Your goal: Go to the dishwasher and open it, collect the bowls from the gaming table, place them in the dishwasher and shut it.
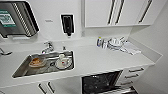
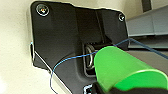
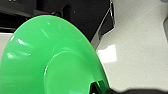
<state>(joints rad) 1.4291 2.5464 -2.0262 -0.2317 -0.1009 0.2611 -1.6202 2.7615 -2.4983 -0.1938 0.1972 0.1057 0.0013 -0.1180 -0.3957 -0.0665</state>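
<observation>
Jaws hard to read: can't tell on either arm, tho a green bowl (image 2: 125,70) sits close at left wrist, another bowl (image 3: 52,60) at right. Dishwasher (image 1: 101,82) under worktop (image 1: 100,58) front edge already open; loading and closing left.

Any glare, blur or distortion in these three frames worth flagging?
Head view: wide-angle bending at the edges, counter soft and bright white, open dishwasher interior dark with little detail. Left wrist view: green bowl close and blurred, pale wall washed out. Right wrist view: bowl shows streaky highlights, and a bright square of glare sits on the speckled surface.
</observation>
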